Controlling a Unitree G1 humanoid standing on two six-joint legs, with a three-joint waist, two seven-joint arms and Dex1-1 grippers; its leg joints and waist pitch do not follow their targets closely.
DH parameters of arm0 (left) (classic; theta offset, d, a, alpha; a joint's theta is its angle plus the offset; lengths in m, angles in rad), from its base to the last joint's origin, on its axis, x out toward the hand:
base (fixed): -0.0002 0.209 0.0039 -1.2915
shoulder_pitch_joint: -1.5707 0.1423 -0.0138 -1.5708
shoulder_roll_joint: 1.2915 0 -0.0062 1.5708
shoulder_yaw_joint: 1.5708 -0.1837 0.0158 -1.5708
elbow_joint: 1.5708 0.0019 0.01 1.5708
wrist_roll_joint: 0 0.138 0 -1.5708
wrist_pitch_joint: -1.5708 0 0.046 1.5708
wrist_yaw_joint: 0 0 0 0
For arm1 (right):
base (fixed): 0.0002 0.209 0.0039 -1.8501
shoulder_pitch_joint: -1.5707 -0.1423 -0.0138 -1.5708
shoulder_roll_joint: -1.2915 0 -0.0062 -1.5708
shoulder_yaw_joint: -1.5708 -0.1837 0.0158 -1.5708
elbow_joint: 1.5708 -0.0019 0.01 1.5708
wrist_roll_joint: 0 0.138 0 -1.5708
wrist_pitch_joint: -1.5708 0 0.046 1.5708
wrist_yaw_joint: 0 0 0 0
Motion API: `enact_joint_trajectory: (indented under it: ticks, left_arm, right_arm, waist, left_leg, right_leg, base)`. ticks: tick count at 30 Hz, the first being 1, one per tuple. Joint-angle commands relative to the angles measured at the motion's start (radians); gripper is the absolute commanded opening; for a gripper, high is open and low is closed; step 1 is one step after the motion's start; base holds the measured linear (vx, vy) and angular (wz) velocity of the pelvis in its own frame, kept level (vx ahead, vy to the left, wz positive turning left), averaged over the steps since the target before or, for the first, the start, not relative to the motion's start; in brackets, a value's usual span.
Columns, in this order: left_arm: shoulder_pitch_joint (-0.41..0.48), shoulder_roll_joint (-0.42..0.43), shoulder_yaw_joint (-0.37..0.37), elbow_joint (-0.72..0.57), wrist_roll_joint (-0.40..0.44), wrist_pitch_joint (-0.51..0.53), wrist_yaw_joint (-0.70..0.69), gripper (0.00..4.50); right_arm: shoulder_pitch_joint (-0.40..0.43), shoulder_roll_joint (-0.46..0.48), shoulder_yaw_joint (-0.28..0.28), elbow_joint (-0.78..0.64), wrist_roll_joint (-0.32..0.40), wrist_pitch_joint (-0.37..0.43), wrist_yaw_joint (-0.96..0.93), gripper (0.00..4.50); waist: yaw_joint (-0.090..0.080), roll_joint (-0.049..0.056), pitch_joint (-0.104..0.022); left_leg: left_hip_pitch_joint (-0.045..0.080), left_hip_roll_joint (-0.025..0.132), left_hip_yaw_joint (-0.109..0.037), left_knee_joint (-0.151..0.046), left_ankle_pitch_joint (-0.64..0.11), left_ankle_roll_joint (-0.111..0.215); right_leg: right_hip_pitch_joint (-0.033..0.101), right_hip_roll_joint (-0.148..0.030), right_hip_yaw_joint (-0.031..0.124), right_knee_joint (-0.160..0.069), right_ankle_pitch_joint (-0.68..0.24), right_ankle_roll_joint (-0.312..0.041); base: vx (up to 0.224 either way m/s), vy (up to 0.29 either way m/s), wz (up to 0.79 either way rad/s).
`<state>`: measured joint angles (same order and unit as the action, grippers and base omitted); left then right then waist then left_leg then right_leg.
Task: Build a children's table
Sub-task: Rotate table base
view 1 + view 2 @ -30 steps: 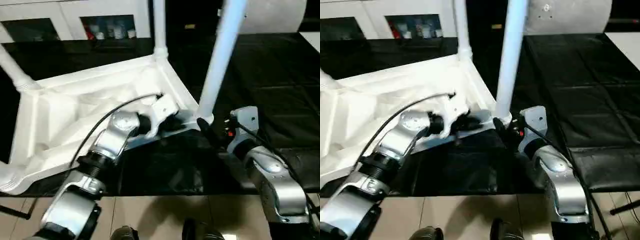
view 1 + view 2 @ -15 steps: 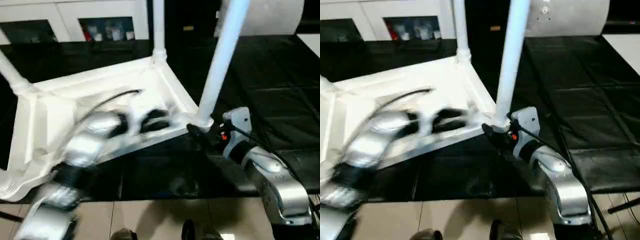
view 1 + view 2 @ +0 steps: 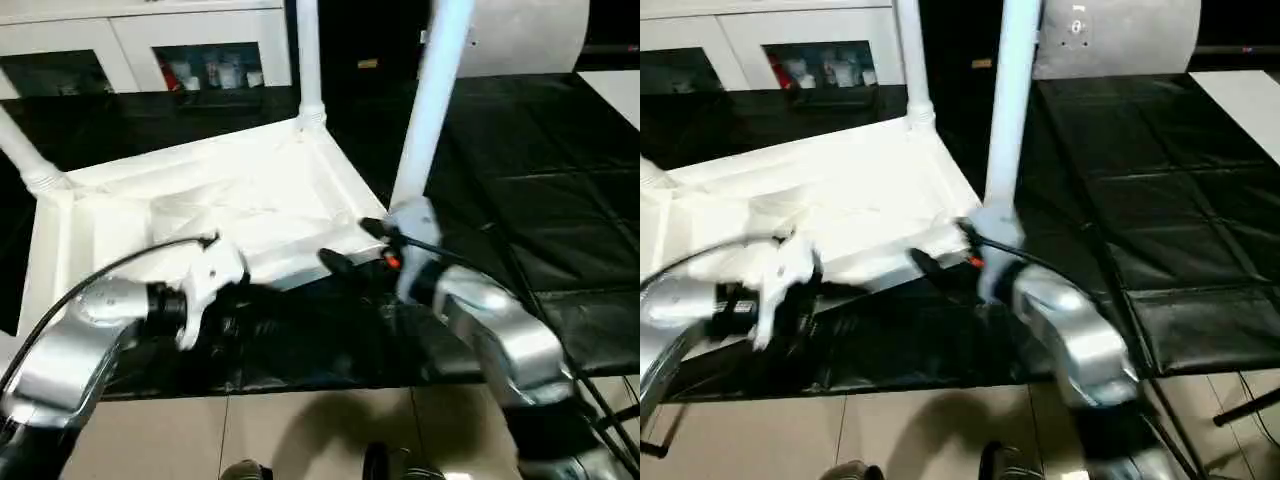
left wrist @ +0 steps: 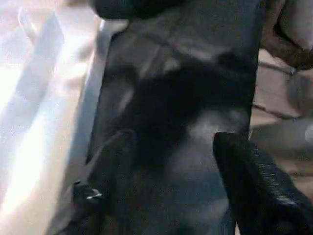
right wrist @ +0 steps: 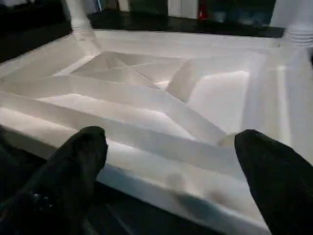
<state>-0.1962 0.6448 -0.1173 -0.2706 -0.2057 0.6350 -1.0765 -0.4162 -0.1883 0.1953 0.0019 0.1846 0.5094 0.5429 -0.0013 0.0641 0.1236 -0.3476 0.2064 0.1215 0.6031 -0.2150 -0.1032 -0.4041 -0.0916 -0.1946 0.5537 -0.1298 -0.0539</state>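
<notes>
The children's table (image 3: 230,200) lies upside down on the black work surface, ribbed underside up. White legs rise from its far corner (image 3: 308,60), its near right corner (image 3: 428,120) and its left corner (image 3: 25,155). My left gripper (image 3: 240,300) hovers over the black surface just in front of the table's near rim (image 4: 44,122). It is open, its fingers (image 4: 254,181) apart with nothing between them. My right gripper (image 3: 352,246) is open at the near right corner beside the leg's base. In the right wrist view its fingers (image 5: 78,166) face the rim (image 5: 161,156).
A white glass-doored cabinet (image 3: 200,50) stands behind the work surface (image 3: 560,200). A large pale rounded object (image 3: 540,35) is at the back right. The surface's front edge runs just below my forearms, with tiled floor (image 3: 300,430) beneath.
My left gripper has opened, come off the table's near rim and drawn back towards the front left. My right gripper has moved left to the corner by the leg's base.
</notes>
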Motion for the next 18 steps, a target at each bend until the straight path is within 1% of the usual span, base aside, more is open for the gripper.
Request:
enact_joint_trajectory:
  ticks: [1,2,3,4,5,6,7,8,9,10,11,12,13,14,15,17,18]
  left_arm:
    - [0.012,0.027,-0.007,-0.01,0.053,0.033,0.046,2.79]
    - [0.015,0.031,-0.007,-0.006,0.066,0.039,0.059,2.79]
    - [0.021,0.039,-0.011,-0.004,0.079,0.044,0.069,2.79]
    - [0.022,0.042,-0.013,-0.004,0.081,0.045,0.071,2.79]
    - [0.028,0.051,-0.018,-0.012,0.08,0.061,0.077,2.79]
    - [0.033,0.059,-0.023,-0.019,0.082,0.072,0.081,2.79]
    - [0.038,0.064,-0.027,-0.024,0.083,0.078,0.085,2.79]
    - [0.052,0.066,-0.029,-0.032,0.088,0.08,0.101,2.79]
    - [0.056,0.065,-0.028,-0.034,0.088,0.079,0.106,2.79]
    - [0.06,0.059,-0.024,-0.035,0.087,0.079,0.119,2.79]
    - [0.062,0.049,-0.019,-0.034,0.089,0.086,0.143,2.79]
    - [0.063,0.045,-0.018,-0.033,0.092,0.088,0.149,2.79]
    - [0.063,0.045,-0.018,-0.033,0.092,0.088,0.149,2.79]
    - [0.063,0.043,-0.021,-0.032,0.1,0.092,0.157,2.79]
    - [0.064,0.042,-0.021,-0.033,0.101,0.094,0.159,2.79]
    - [0.072,0.043,-0.02,-0.038,0.1,0.099,0.164,2.79]
    - [0.075,0.046,-0.022,-0.041,0.098,0.101,0.167,2.79]
  right_arm:
    - [-0.048,0.013,0.015,0.089,-0.031,-0.042,-0.005,4.5]
    - [-0.065,0.02,0.017,0.121,-0.037,-0.055,-0.008,4.5]
    - [-0.086,0.029,0.016,0.163,-0.048,-0.079,-0.016,4.5]
    - [-0.092,0.032,0.015,0.175,-0.051,-0.087,-0.019,4.5]
    - [-0.111,0.045,0.003,0.217,-0.05,-0.101,-0.038,4.5]
    - [-0.13,0.056,-0.007,0.259,-0.055,-0.12,-0.063,4.5]
    - [-0.144,0.064,-0.015,0.292,-0.061,-0.136,-0.085,4.5]
    - [-0.17,0.085,-0.039,0.352,-0.061,-0.154,-0.117,4.5]
    - [-0.176,0.09,-0.046,0.366,-0.058,-0.156,-0.124,4.5]
    - [-0.184,0.094,-0.05,0.382,-0.062,-0.169,-0.135,4.5]
    - [-0.19,0.099,-0.056,0.397,-0.06,-0.186,-0.14,4.5]
    - [-0.193,0.102,-0.061,0.407,-0.058,-0.194,-0.14,4.5]
    - [-0.193,0.102,-0.061,0.407,-0.058,-0.194,-0.14,4.5]
    - [-0.195,0.103,-0.078,0.423,-0.056,-0.207,-0.152,4.5]
    - [-0.196,0.101,-0.087,0.434,-0.056,-0.214,-0.16,4.5]
    - [-0.197,0.094,-0.097,0.453,-0.062,-0.228,-0.176,4.5]
    - [-0.201,0.092,-0.102,0.471,-0.063,-0.24,-0.18,4.5]
  waist:
    - [-0.007,0.012,-0.067]
    - [-0.007,0.012,-0.068]
    - [-0.007,0.013,-0.069]
    - [-0.003,0.013,-0.073]
    - [-0.001,0.013,-0.076]
    - [0.0,0.014,-0.079]
    - [0.001,0.012,-0.082]
    - [0.002,0.019,-0.09]
    - [0.003,0.018,-0.09]
    - [0.007,0.024,-0.095]
    - [0.008,0.02,-0.094]
    - [0.012,0.02,-0.094]
    - [0.012,0.02,-0.094]
    - [0.015,0.015,-0.094]
    - [0.016,0.016,-0.092]
    - [0.018,0.014,-0.089]
    - [0.019,0.015,-0.088]
  left_leg:
    - [0.0,0.01,-0.001,-0.075,-0.276,0.06]
    - [-0.001,0.01,0.0,-0.074,-0.26,0.06]
    - [-0.003,0.009,0.0,-0.073,-0.249,0.062]
    - [-0.002,0.01,0.002,-0.072,-0.223,0.064]
    - [-0.006,0.012,0.003,-0.071,-0.192,0.068]
    - [-0.006,0.013,0.002,-0.07,-0.174,0.069]
    - [-0.008,0.015,0.002,-0.07,-0.156,0.071]
    - [-0.011,0.016,0.001,-0.066,-0.103,0.074]
    - [-0.012,0.017,0.002,-0.066,-0.086,0.075]
    - [-0.014,0.017,0.001,-0.062,-0.051,0.081]
    - [-0.013,0.015,0.005,-0.061,-0.045,0.088]
    - [-0.012,0.015,0.006,-0.062,-0.054,0.09]
    - [-0.012,0.015,0.006,-0.062,-0.054,0.09]
    - [-0.013,0.015,0.008,-0.062,-0.069,0.09]
    - [-0.012,0.015,0.008,-0.063,-0.081,0.087]
    - [-0.008,0.015,0.01,-0.065,-0.125,0.074]
    - [-0.006,0.016,0.01,-0.065,-0.141,0.068]
  right_leg:
    - [0.063,-0.054,0.055,-0.09,-0.521,-0.002]
    - [0.062,-0.055,0.057,-0.084,-0.495,-0.019]
    - [0.065,-0.055,0.058,-0.083,-0.484,-0.024]
    - [0.063,-0.057,0.063,-0.077,-0.452,-0.041]
    - [0.068,-0.058,0.066,-0.071,-0.418,-0.055]
    - [0.066,-0.058,0.068,-0.064,-0.392,-0.067]
    - [0.068,-0.059,0.07,-0.059,-0.367,-0.081]
    - [0.07,-0.059,0.075,-0.042,-0.287,-0.12]
    - [0.07,-0.058,0.076,-0.04,-0.259,-0.131]
    - [0.072,-0.057,0.079,-0.028,-0.199,-0.154]
    - [0.071,-0.055,0.078,-0.028,-0.183,-0.163]
    - [0.073,-0.055,0.078,-0.028,-0.193,-0.164]
    - [0.073,-0.055,0.078,-0.028,-0.193,-0.164]
    - [0.075,-0.058,0.078,-0.031,-0.223,-0.158]
    - [0.075,-0.058,0.077,-0.033,-0.243,-0.153]
    - [0.071,-0.058,0.078,-0.041,-0.312,-0.136]
    - [0.071,-0.059,0.078,-0.043,-0.334,-0.132]
  base:
    - [0.0,0.0,0.0]
    - [0.0,0.0,0.0]
    - [0.0,0.0,0.0]
    - [0.0,0.0,0.0]
    - [0.0,0.0,0.0]
    - [0.0,0.0,0.0]
    - [0.0,0.0,0.0]
    - [0.0,0.0,0.0]
    - [0.0,0.0,0.0]
    - [0.0,0.0,0.0]
    - [0.0,0.0,0.0]
    - [0.0,0.0,0.0]
    - [0.0,0.0,0.0]
    - [0.0,0.0,0.0]
    - [0.0,0.0,0.0]
    - [0.0,0.0,0.0]
    - [0.0,0.0,0.0]
